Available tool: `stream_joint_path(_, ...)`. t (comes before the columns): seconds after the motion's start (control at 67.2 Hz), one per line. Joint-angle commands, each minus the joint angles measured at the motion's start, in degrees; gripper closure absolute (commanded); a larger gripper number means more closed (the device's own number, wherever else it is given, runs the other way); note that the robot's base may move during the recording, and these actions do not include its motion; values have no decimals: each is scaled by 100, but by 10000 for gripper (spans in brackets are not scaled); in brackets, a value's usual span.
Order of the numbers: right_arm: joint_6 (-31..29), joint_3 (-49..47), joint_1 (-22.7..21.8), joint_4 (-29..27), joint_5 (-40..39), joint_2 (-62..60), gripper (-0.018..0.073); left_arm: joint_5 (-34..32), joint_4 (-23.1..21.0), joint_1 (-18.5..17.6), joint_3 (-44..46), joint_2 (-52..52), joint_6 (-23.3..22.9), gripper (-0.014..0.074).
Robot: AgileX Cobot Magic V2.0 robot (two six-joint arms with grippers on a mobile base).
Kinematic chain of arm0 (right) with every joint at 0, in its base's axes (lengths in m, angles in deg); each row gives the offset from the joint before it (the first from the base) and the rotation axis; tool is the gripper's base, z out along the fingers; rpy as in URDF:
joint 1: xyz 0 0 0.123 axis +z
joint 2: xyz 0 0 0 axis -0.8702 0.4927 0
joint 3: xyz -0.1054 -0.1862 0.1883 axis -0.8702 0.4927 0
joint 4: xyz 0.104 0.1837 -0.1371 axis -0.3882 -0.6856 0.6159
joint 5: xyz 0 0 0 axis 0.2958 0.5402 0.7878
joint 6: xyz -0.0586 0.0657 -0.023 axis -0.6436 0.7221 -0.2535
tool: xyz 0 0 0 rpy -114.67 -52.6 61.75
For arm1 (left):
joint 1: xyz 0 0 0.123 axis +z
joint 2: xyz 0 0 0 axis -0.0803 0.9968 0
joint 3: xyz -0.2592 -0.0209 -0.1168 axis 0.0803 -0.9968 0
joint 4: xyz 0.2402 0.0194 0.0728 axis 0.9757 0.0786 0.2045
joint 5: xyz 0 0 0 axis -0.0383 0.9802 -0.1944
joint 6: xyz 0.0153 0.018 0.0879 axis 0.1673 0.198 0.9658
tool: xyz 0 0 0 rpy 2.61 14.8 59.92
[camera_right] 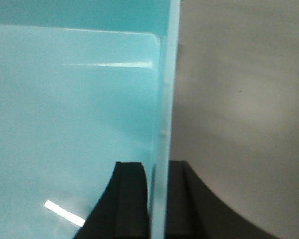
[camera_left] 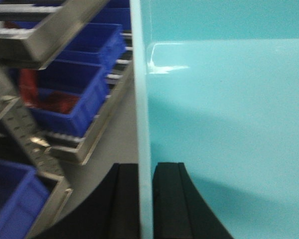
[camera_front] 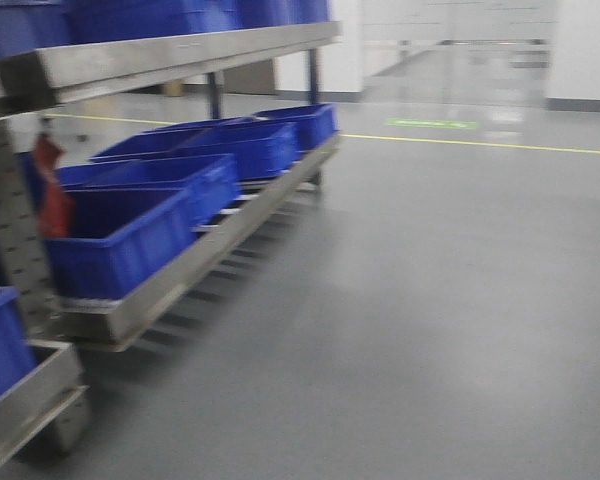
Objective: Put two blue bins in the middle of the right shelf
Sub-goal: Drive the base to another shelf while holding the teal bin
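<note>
A pale cyan-blue bin [camera_left: 229,99] fills the left wrist view, and its smooth inside [camera_right: 65,99] fills the right wrist view. My left gripper [camera_left: 146,167] is shut on the bin's left wall, one black finger [camera_left: 127,199] outside and one inside. At the opposite wall my right gripper [camera_right: 159,164] is shut the same way, with grey floor beyond it. I make out only one bin; the front view shows neither bin nor grippers. I cannot tell which rack is the right shelf.
A metal shelf rack [camera_front: 180,55] stands at the left, its lower level [camera_front: 210,250] holding several royal blue bins [camera_front: 120,235]. Something red [camera_front: 52,190] sits in one of them. Grey floor [camera_front: 430,300] runs to a yellow line [camera_front: 480,143].
</note>
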Motion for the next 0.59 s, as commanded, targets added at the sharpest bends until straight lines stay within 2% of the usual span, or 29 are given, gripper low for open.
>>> stream_joint_path(0.0, -88, -66, 31, 79, -329, -53, 722, -220, 147, -28, 57, -28, 15, 708)
stream_joint_path(0.58, -88, -66, 31, 79, -329, -53, 722, -220, 147, -28, 57, -28, 15, 708)
